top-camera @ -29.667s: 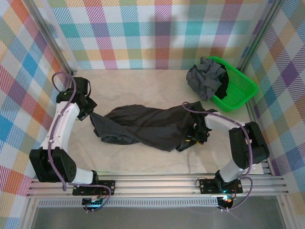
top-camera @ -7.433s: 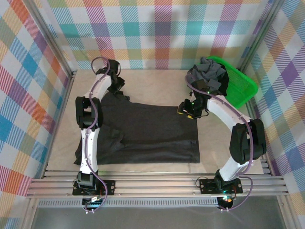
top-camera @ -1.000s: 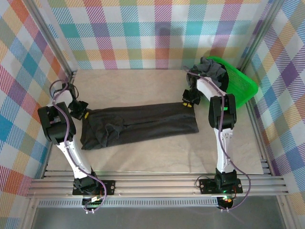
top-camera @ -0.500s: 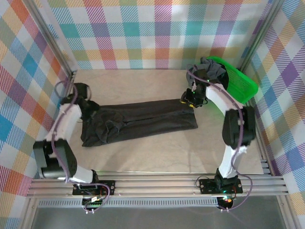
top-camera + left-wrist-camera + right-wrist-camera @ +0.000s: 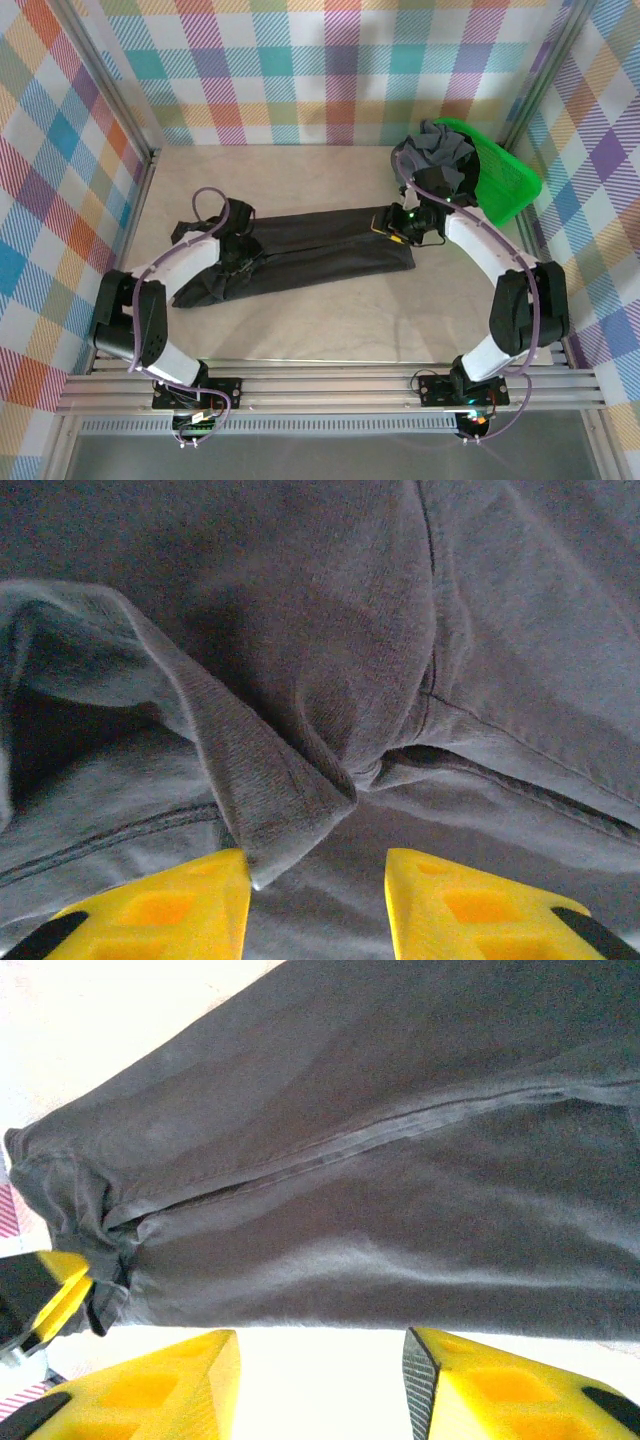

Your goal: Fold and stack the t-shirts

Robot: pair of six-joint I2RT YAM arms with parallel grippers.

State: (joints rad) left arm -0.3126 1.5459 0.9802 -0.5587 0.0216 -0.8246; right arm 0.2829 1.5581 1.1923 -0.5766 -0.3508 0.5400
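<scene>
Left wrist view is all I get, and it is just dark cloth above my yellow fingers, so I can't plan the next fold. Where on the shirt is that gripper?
Observer: The left gripper hangs over the left end of the charcoal t-shirt, which lies folded into a long strip; that end is bunched.
Operator: And the other arm?
Observer: The right gripper is at the strip's right end, jaws open, holding nothing.
Operator: Any other shirts?
Observer: A grey t-shirt is heaped over the rim of the green basket at the far right.
</scene>
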